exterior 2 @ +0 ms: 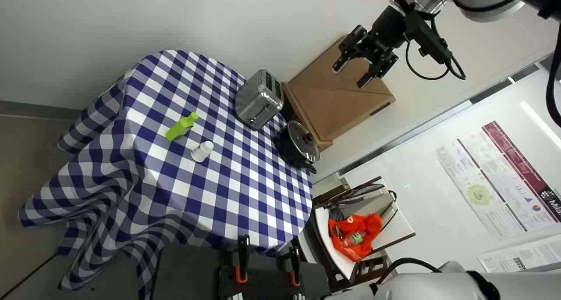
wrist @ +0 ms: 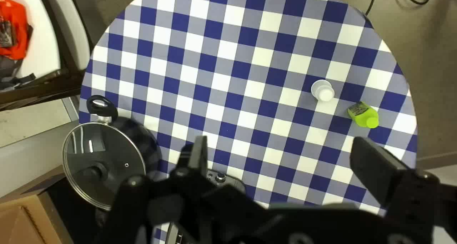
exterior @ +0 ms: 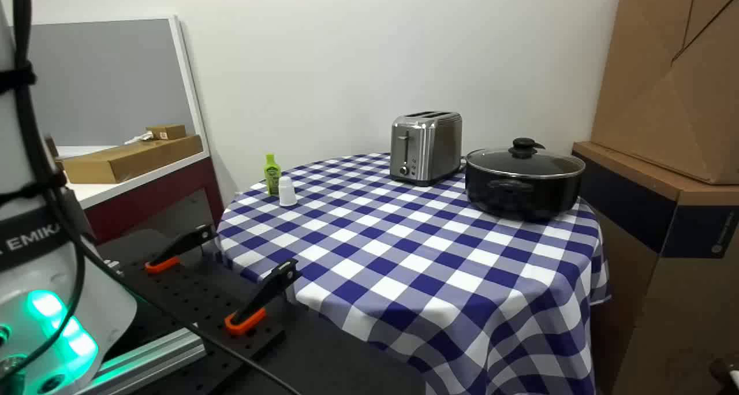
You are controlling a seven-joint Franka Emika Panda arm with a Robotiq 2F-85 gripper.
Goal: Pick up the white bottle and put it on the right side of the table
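White bottle [exterior 2: 202, 151] stands left of centre in an exterior view, near a green bottle [exterior 2: 181, 127] on the checkered worktop [exterior 2: 249, 181], where a lidded black pot [exterior 2: 294, 146], contents indiscernible, sits mid-frame, and the tool [exterior 2: 349, 76] hangs upper right, jaws spread wide.

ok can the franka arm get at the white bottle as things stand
Probably yes: the open gripper hangs high, and nothing covers the white bottle in the wrist view. The green bottle stands close beside it but apart, so the descent may need care on that side.
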